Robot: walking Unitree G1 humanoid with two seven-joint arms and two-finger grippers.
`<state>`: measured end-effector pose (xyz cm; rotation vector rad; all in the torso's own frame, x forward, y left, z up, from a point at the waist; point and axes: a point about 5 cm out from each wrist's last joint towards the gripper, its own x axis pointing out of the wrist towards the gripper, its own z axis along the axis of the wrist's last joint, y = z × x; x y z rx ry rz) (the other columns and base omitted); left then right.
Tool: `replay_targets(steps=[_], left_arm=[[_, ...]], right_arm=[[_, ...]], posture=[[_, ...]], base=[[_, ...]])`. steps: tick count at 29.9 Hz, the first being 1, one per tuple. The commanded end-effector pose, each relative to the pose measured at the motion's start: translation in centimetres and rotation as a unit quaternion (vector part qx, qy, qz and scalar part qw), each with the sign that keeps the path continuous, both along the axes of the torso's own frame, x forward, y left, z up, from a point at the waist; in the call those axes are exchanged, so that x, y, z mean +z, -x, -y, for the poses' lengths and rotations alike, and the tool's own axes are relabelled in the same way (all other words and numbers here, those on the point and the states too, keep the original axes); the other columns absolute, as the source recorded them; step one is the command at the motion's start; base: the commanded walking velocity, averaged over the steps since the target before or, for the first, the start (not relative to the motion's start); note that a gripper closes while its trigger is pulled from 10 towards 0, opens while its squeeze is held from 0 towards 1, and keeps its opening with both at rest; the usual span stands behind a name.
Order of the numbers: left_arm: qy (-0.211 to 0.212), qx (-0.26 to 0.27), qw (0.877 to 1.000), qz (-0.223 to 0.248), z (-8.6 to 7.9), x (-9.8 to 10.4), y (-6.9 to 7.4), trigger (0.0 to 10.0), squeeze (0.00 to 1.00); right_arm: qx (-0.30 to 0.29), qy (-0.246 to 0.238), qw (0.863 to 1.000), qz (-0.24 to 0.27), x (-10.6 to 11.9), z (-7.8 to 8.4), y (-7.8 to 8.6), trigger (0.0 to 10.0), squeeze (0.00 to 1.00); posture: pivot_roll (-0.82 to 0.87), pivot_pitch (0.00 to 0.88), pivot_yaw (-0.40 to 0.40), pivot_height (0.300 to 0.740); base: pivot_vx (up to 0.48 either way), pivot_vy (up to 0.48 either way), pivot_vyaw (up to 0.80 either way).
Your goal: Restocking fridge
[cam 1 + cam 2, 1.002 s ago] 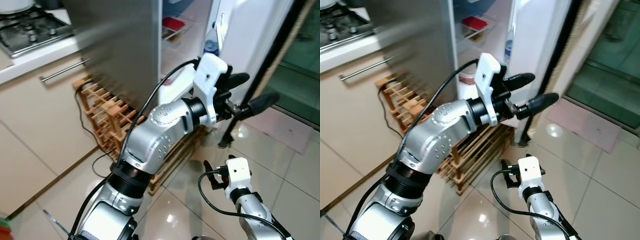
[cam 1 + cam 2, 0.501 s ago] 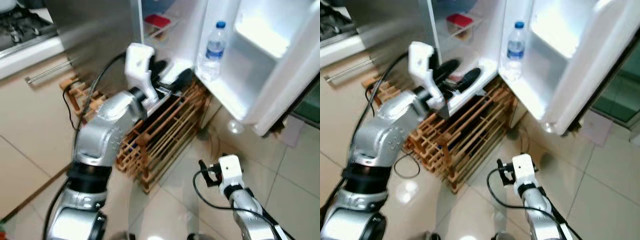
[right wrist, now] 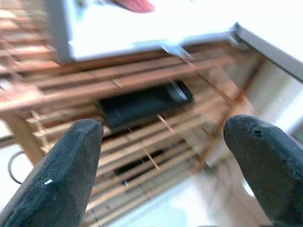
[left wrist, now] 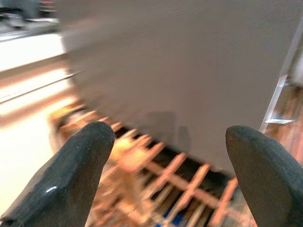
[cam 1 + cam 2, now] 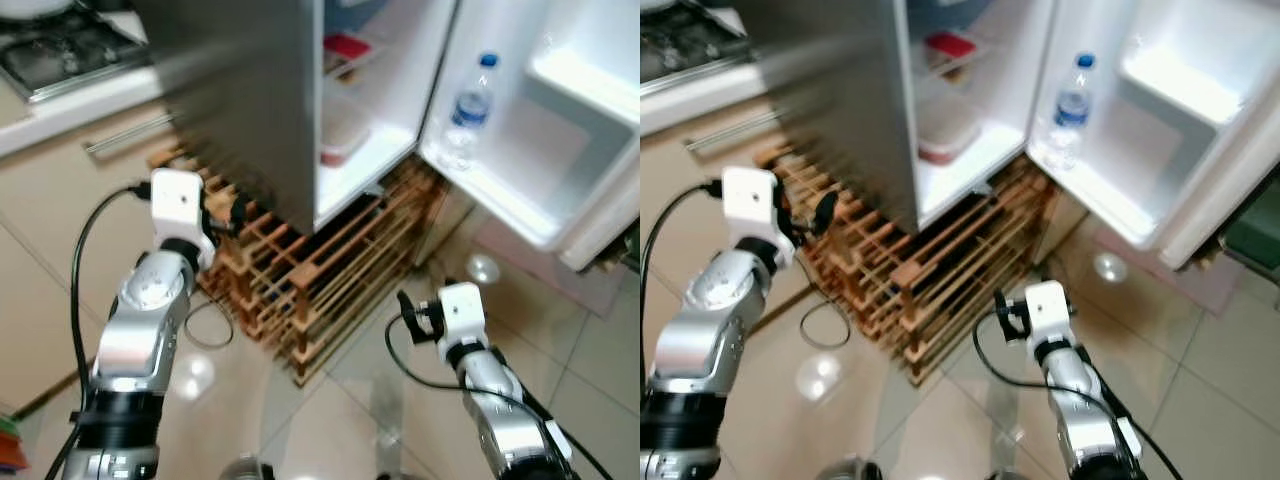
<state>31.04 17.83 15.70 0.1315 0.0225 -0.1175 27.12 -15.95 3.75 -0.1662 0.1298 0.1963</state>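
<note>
1. The fridge [image 5: 240,100] stands open, its door [image 5: 560,150] swung wide toward the robot's right.
2. A water bottle [image 5: 468,105] stands upright in the lower door shelf [image 5: 500,195]. It is well ahead of the right gripper's fingers and above them.
3. Inside the cabinet, a clear container with a whitish lid and a red bottom [image 5: 342,132] sits on the low shelf, and a red-topped box [image 5: 948,47] rests on a shelf higher up.
4. The left gripper [image 4: 165,156] is held out beside the fridge's grey side wall. Its fingers [image 4: 71,175] are spread wide and hold nothing.
5. Between and beyond the left fingers lie the grey side panel and, below it, the wooden wine rack [image 5: 310,290]. This view is blurred.
6. The right gripper [image 3: 175,161] is low over the tiled floor [image 5: 590,350], also spread apart and empty.
7. Between the right jaws the rack's wooden slats show, with a dark flat object [image 3: 142,103] lying in them. I cannot tell what it is.
8. Past the right fingertips [image 3: 71,170], the fridge's white bottom edge sits above the rack.
9. A black cable [image 5: 205,325] loops on the floor by the rack, near the left arm.
10. A gas hob [image 5: 60,55] sits on the counter beyond the left gripper.
</note>
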Motion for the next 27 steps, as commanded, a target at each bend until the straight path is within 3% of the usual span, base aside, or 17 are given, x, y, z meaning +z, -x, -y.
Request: replay_targets(steps=[1, 3, 7, 14, 27], left_arm=[[-0.013, -0.01, 1.0, 0.019, 0.9, 0.3, 0.3, 10.0, 0.0], [-0.016, -0.021, 0.999, 0.029, 1.8, 0.3, 0.4, 10.0, 0.0], [0.0, -0.023, 0.999, 0.033, 2.4, 0.3, 0.5, 10.0, 0.0], [-0.012, -0.032, 0.999, 0.033, 3.2, 0.0, 0.8, 10.0, 0.0], [-0.026, -0.023, 0.999, 0.03, 3.5, -0.5, 0.9, 10.0, 0.0]], right_arm=[[-0.001, 0.0, 1.0, 0.008, 0.4, -0.1, -0.2, 10.0, 0.0], [-0.002, 0.002, 1.0, 0.016, 0.9, -0.1, -0.6, 10.0, 0.0], [-0.005, 0.006, 1.0, 0.023, 1.4, 0.0, -0.9, 10.0, 0.0], [-0.011, 0.007, 1.0, 0.027, 1.5, 0.2, -1.0, 10.0, 0.0], [-0.005, 0.003, 1.0, 0.031, 1.4, -0.4, -0.5, 10.0, 0.0]], posture=[[0.04, 0.0, -0.006, 0.74], [0.04, 0.0, -0.006, 0.74], [0.03, 0.0, -0.004, 0.74], [0.03, 0.0, -0.004, 0.74], [0.02, 0.0, 0.0, 0.74]], base=[[0.0, 0.0, 0.78], [0.0, -0.441, 0.77], [0.0, -0.444, 0.76], [0.211, -0.412, 0.75], [0.273, -0.391, 0.0]])
